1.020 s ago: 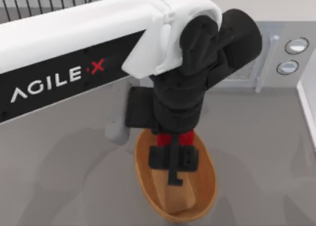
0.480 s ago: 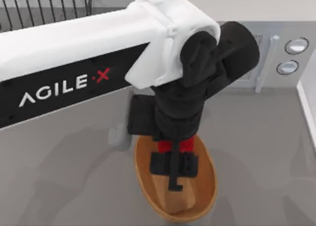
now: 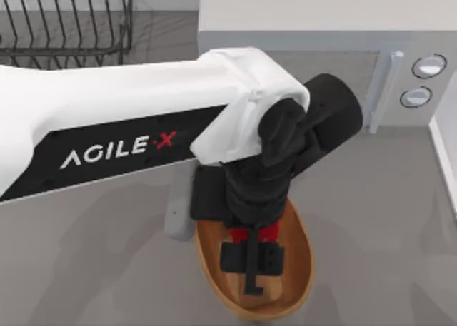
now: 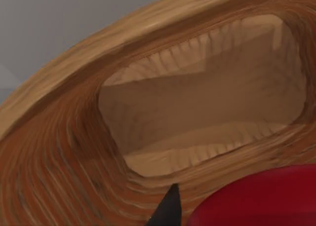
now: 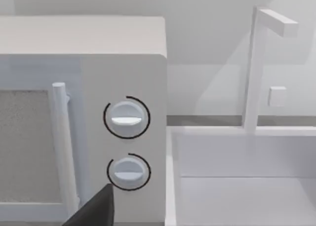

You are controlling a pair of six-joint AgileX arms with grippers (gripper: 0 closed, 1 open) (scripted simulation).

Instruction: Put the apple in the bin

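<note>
The bin [image 3: 300, 269], an oval orange-brown basket, stands at the table's front centre. My left arm reaches in from the left, and its gripper [image 3: 250, 242] hangs straight above the bin's inside. That gripper is shut on the apple [image 3: 240, 235], which shows as glossy red between the black fingers. In the left wrist view the bin's ribbed wall [image 4: 59, 176] and lighter flat bottom lie close below. There the apple [image 4: 256, 199] sits beside one dark fingertip [image 4: 169, 211]. One dark tip of my right gripper [image 5: 94, 211] shows in the right wrist view, facing a microwave.
A black wire dish rack [image 3: 64, 23] stands at the back left. A white microwave [image 3: 400, 76] with two round knobs is at the back right. Beside the microwave [image 5: 123, 87], a white sink [image 5: 247, 186] with a faucet [image 5: 254, 63].
My left arm has come down and forward over the bin with the apple still held. More of the dish rack shows behind it.
</note>
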